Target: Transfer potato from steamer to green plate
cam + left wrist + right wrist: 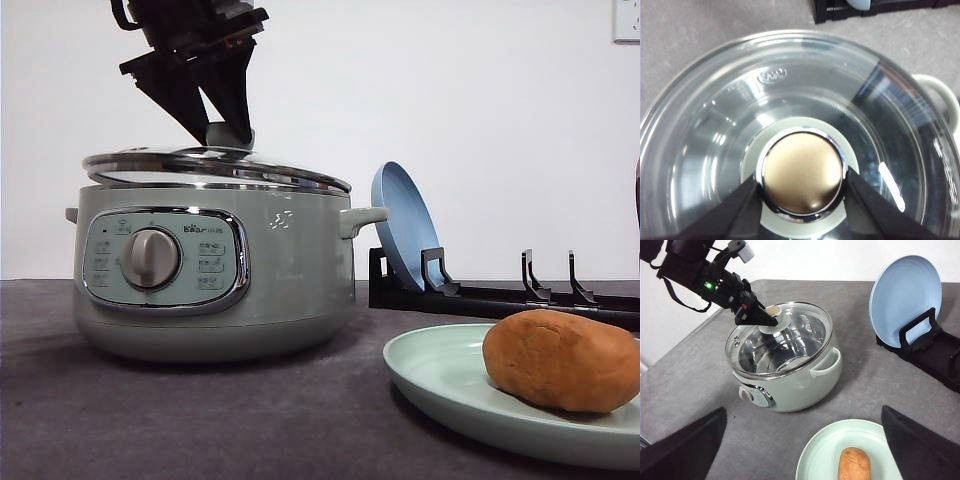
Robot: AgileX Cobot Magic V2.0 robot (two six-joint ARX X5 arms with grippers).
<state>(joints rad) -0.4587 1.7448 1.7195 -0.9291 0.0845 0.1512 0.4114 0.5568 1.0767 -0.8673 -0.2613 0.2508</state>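
**Potato on green plate, left gripper on steamer lid knob**

Front view: one steamer (pixel 213 270) sits on the grey table (pixel 200 420), lid (pixel 215 166) held slightly above its rim. Left gripper (pixel 228 128) comes down from above, fingers pinching the lid knob (pixel 222 133). One potato (pixel 562 360) lies on the one green plate (pixel 450 385), right of the steamer and nearer the camera; bare table between plate and steamer. One blue plate (pixel 402 225) stands on edge in a black rack (pixel 500 295) just behind and right of the steamer, near its side handle (pixel 362 217).

Left wrist view: both fingers (pixel 740 207) press either side of the knob (pixel 802 172), clamped on it. Glass lid (pixel 790 110) below; steamer handle (pixel 940 97) at its edge, rack (pixel 840 10) beyond.

Right wrist view: right gripper (pixel 802 450) spread wide apart, holding nothing, hovering over the green plate (pixel 820 455) with the potato (pixel 854 463) on it, well apart from the steamer (pixel 790 365). Left gripper (pixel 771 316) angles down onto the knob. Open table all around the steamer; blue plate (pixel 905 300) beyond it.
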